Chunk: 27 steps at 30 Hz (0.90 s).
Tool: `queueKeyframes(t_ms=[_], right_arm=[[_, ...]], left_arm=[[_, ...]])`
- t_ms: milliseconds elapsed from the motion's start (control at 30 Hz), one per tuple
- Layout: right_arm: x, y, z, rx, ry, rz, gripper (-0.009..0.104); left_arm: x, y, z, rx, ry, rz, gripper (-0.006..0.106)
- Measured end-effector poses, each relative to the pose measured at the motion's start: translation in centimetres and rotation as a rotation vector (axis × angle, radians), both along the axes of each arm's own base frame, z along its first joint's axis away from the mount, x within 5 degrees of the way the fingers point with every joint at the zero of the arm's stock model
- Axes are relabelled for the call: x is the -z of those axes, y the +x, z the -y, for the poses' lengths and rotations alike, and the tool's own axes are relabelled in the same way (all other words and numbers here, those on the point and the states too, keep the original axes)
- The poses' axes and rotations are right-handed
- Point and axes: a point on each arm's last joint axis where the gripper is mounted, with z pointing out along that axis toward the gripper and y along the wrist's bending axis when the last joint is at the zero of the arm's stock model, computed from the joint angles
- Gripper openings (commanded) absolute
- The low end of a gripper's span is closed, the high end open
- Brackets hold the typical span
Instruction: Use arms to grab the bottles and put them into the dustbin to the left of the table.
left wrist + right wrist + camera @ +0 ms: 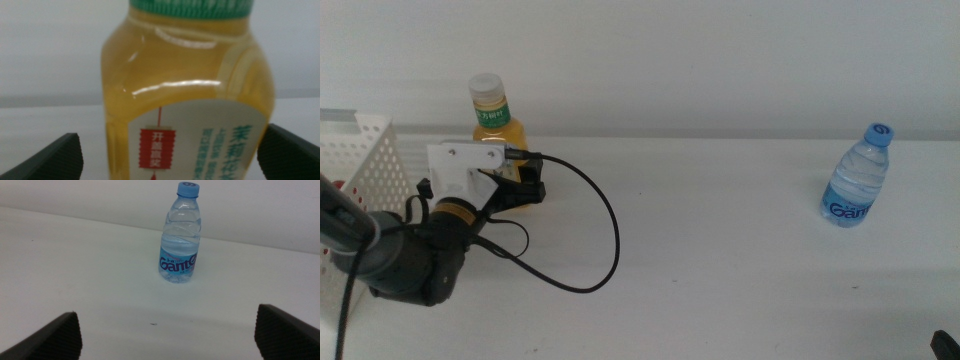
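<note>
Left gripper [170, 150], jaws apart around the juice bottle [187, 100] (far left of worktop [720, 220]); right gripper [167, 335] waits, jaws apart.

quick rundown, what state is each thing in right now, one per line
juice bottle: upright, capped, between the open jaws of the left gripper, not clamped yet
water bottle: upright on the table, blue cap on, untouched
dustbin: at the left edge, something red shows through its holes
left gripper: open, at the juice bottle
right gripper: open, facing the water bottle, well short of it
</note>
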Motion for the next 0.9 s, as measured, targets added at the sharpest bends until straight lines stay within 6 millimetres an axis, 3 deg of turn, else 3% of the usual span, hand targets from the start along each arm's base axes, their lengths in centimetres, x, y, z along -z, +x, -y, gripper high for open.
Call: queueKeyframes(t_ms=[300,400,500,667,767,900], right_arm=[[0.0,0.0,0.0,0.0,0.0,0.0,0.092],[0.0,0.0,0.0,0.0,0.0,0.0,0.092],[0.0,0.0,0.0,0.0,0.0,0.0,0.092],[0.0,0.0,0.0,0.0,0.0,0.0,0.092],[0.0,0.0,0.0,0.0,0.0,0.0,0.092],[0.0,0.0,0.0,0.0,0.0,0.0,0.092]], left_arm=[[1.2,2.2,0.2,-0.003,0.055,0.021,0.094],[0.9,2.9,0.2,-0.008,0.074,0.041,0.086],[0.5,3.6,0.1,-0.023,0.078,0.048,0.061],[0.6,3.9,0.2,-0.003,0.093,0.037,-0.002],[0.3,3.0,0.1,0.001,0.097,0.017,-0.002],[-1.5,-0.4,-0.4,0.007,0.11,-0.092,-0.002]])
